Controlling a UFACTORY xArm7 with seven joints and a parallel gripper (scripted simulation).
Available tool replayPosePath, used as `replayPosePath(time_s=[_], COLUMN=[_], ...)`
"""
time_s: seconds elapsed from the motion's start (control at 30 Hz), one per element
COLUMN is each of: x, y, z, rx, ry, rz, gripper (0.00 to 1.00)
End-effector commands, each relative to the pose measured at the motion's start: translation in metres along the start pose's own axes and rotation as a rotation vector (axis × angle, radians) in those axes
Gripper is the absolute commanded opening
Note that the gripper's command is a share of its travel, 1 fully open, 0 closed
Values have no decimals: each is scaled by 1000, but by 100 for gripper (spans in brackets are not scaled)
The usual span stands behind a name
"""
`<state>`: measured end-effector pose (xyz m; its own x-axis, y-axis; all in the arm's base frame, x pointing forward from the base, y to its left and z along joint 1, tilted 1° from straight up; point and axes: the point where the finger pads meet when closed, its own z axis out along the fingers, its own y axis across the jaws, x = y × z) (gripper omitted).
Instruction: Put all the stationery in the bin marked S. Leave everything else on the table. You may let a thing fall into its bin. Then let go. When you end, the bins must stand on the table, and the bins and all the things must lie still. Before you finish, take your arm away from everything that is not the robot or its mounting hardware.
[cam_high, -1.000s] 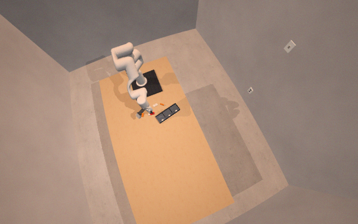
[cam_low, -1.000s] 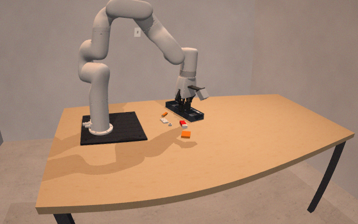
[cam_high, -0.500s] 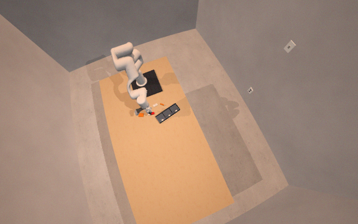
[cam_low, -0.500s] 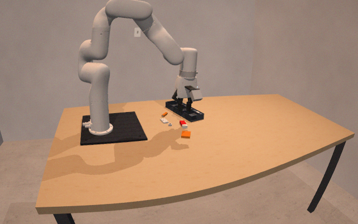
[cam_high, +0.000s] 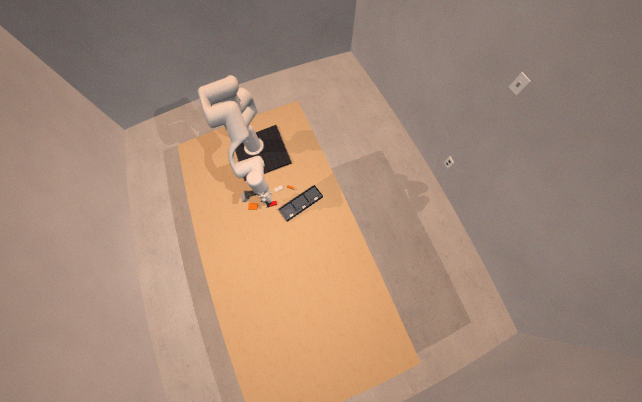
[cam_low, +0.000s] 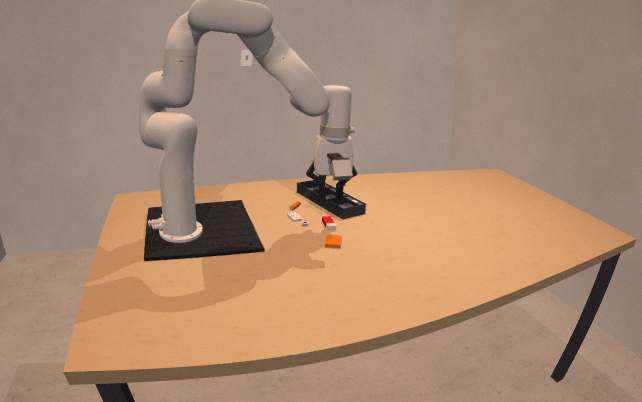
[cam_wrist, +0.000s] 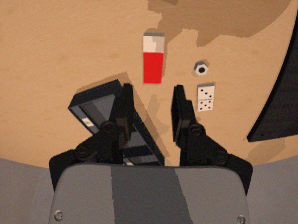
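Note:
A dark tray of three bins (cam_high: 300, 203) (cam_low: 356, 209) (cam_wrist: 93, 106) lies on the table; I cannot read its marks. A red and white eraser (cam_high: 272, 203) (cam_low: 328, 222) (cam_wrist: 153, 60) lies flat just off the tray's end. An orange block (cam_high: 253, 206) (cam_low: 333, 241) lies beyond it. A small orange stick (cam_high: 290, 187) (cam_low: 295, 205), a white domino-like tile (cam_high: 278, 188) (cam_low: 295, 216) (cam_wrist: 206, 98) and a small ring nut (cam_low: 304, 223) (cam_wrist: 201, 68) lie nearer the arm's base. My gripper (cam_high: 262, 199) (cam_low: 331, 193) (cam_wrist: 153, 96) hangs low beside the tray's end, short of the eraser, fingers partly apart with nothing between them.
The arm stands on a black base plate (cam_high: 272, 150) (cam_low: 230, 230) (cam_wrist: 280, 110) close to the small things. The wooden table (cam_high: 300, 300) (cam_low: 425, 260) stretches far to the front and right.

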<state>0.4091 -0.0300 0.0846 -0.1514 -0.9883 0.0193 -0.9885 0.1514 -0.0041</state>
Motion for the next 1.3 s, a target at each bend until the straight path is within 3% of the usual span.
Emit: replayPosePath(time_s=[0.0, 0.83, 1.27], x=[0, 0, 0], y=[-1, -1, -2], z=[-1, -1, 51], rx=[6, 6, 6], ry=[5, 5, 5], rz=[7, 7, 8], gripper=[38, 38, 38])
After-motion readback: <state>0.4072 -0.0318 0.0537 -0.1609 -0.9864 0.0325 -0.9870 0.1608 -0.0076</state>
